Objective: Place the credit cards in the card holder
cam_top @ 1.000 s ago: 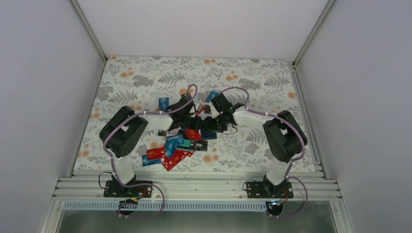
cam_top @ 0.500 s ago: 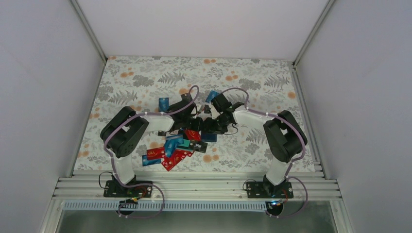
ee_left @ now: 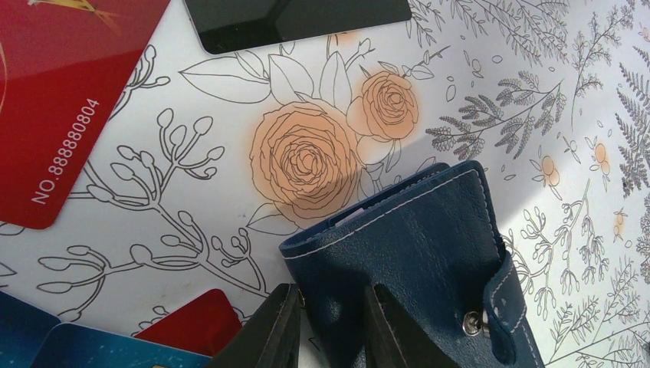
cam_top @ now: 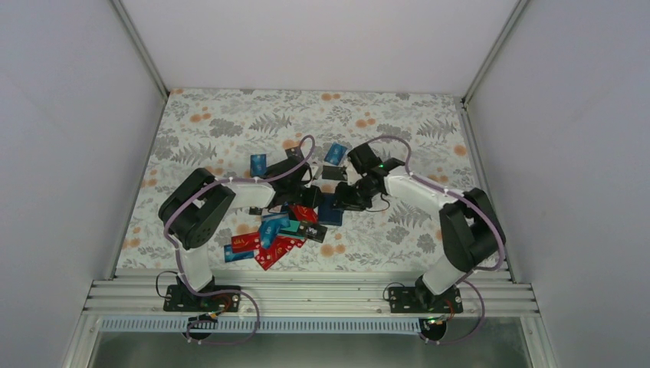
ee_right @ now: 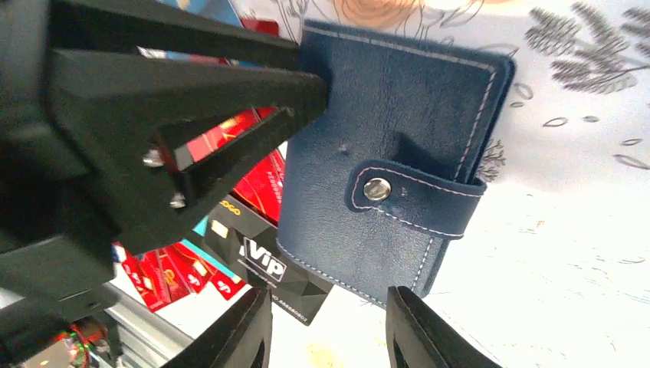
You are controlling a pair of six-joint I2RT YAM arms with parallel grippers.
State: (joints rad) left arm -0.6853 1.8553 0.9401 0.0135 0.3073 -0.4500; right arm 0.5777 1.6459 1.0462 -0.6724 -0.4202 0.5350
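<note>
Heap of credit cards [cam_top: 268,239], red, blue and black, lies on the table [cam_top: 207,130], near the arms and a bit left of the middle. They look thin, stiff and slippery. They lie flat, so a card is hard to pick up. I think the best place to take one is an edge that sticks up over another card.

Just past the heap, in the middle, is the card holder [ee_right: 398,115]. It is dark blue and folded closed, with its strap [ee_right: 429,203] snapped down. Its near left corner rests on a black VIP card [ee_right: 268,268]. The holder looks light and soft, so it may bend or slide when pushed. The left claw [ee_left: 329,303] looks pinched on its left edge. The right claw [ee_right: 329,307] hangs just above the holder, by its right side, with fingers apart and nothing in them. I think the loose end of the strap is the spot to pull, while the other claw holds on.

Farther off lie a blue card [cam_top: 258,163] to the left and a second blue card [cam_top: 335,152] to the right.
</note>
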